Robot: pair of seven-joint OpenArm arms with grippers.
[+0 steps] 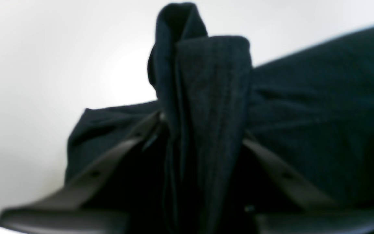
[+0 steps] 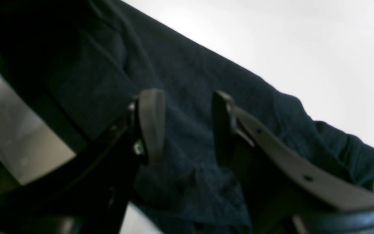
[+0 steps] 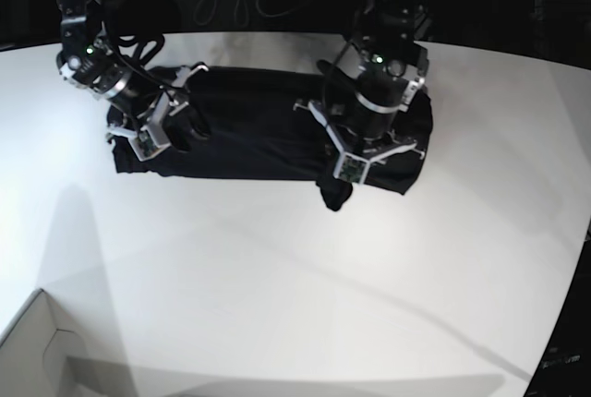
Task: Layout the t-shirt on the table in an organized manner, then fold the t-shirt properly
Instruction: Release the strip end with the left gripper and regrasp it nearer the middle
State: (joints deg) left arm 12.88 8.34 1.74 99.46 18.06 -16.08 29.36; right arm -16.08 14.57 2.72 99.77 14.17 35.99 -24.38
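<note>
The t-shirt (image 3: 249, 129), soft matte black knit with faint ribbing, lies as a long folded band across the far part of the smooth, glossy white table (image 3: 277, 268). The left gripper (image 1: 203, 136) has its dark angular fingers narrowly parted around a bunched, upright tuck of the cloth. The right gripper (image 2: 187, 126) stands with its flat rubbery pads (image 2: 151, 123) well apart over the fabric, clasping nothing.
</note>
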